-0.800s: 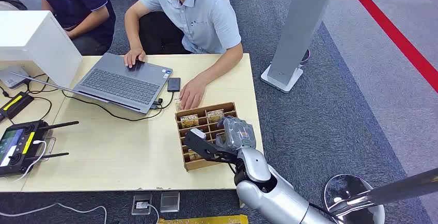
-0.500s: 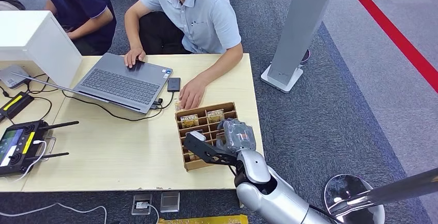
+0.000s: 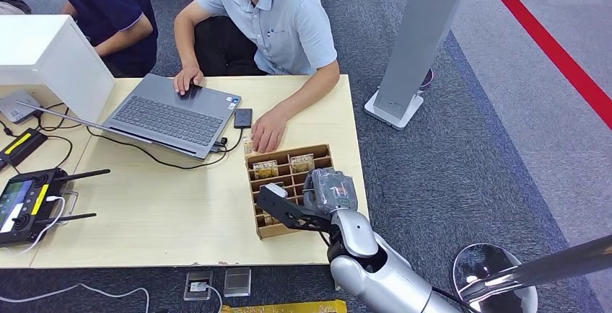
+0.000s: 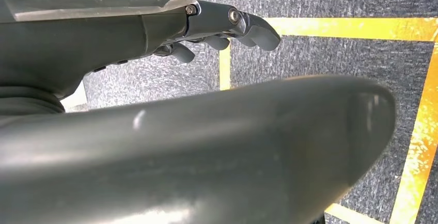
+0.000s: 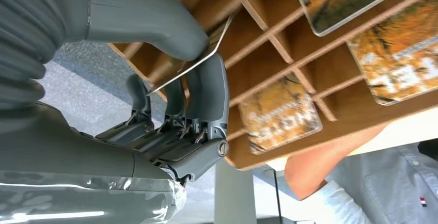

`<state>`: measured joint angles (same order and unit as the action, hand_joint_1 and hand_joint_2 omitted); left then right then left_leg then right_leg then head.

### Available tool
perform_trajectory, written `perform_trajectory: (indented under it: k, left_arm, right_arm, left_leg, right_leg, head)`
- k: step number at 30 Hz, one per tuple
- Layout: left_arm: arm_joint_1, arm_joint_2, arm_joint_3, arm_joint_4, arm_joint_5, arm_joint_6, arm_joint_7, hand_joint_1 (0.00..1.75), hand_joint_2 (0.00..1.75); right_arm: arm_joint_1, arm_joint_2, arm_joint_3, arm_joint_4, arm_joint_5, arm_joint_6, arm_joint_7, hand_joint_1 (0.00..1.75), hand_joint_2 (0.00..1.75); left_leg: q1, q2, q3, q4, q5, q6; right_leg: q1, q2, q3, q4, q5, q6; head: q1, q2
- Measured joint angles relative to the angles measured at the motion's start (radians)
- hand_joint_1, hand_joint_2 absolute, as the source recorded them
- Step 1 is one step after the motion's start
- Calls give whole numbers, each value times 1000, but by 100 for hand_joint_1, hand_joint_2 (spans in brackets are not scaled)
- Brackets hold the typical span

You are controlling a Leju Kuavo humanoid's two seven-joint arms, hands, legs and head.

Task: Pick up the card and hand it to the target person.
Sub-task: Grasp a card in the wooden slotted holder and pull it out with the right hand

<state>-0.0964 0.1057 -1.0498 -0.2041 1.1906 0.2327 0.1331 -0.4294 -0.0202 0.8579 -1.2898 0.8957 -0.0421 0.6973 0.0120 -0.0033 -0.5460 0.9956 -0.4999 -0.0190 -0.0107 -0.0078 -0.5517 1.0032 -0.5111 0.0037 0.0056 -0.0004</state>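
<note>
A wooden box (image 3: pixel 322 150) with many slots stands at the table's right end, with picture cards (image 3: pixel 265 169) standing in its far slots. My right hand (image 3: pixel 330 189) hovers over the box's near right part. In the right wrist view the thumb (image 5: pixel 155 25) and fingers (image 5: pixel 209 97) pinch a thin card (image 5: pixel 192 62) by its edge, just above the slots (image 5: pixel 268 33). More orange cards (image 5: pixel 281 115) lie in slots beyond. A person in a light blue shirt (image 3: pixel 289 24) sits across the table, one hand (image 3: pixel 268 133) resting by the box's far edge. My left hand (image 4: pixel 227 25) hangs over the floor, holding nothing.
A laptop (image 3: pixel 169 115) under the person's other hand, a phone (image 3: pixel 243 117), cables and a controller (image 3: pixel 25 201) take up the table's left and middle. A white box (image 3: pixel 50 57) stands far left, with a second person (image 3: pixel 108 3) behind it. A grey stand (image 3: pixel 415 39) rises beyond the table's right edge.
My right hand has shifted slightly toward me and to the left over the box. The second person at the far left has leaned a little.
</note>
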Motion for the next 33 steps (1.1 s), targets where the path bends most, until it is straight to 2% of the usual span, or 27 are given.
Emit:
perform_trajectory:
  k: [3, 19, 28, 33]
  left_arm:
    - [0, 0, 0, 0, 0, 0, 0, 0, 0]
    - [0, 0, 0, 0, 21, 10, -19, 0, 0]
    - [1, 0, 0, 0, 15, 9, -15, 0, 0]
    - [0, 0, -4, 0, 2, 7, -18, 0, 0]
  right_arm:
    - [0, 0, 0, -2, -1, -1, 0, 146, 175]
    - [-2, -2, 2, -24, -7, -44, -24, 143, 175]
    - [-20, -26, 2, -140, 12, -71, -63, 143, 175]
    - [-85, -38, 11, -208, 23, -69, -114, 143, 175]
  left_leg:
    - [0, 0, 0, 0, 0, 0]
    - [0, 0, 0, 0, 0, 0]
    - [0, 0, 0, 0, 0, 0]
    - [0, 0, 0, 0, 0, 0]
  right_leg:
    - [0, 0, 0, 0, 0, 0]
    - [0, 0, 0, 0, 0, 0]
    - [0, 0, 0, 0, 0, 0]
    - [0, 1, 0, 0, 0, 0]
  head:
    - [0, 0]
    - [0, 0]
    - [0, 0]
    - [0, 0]
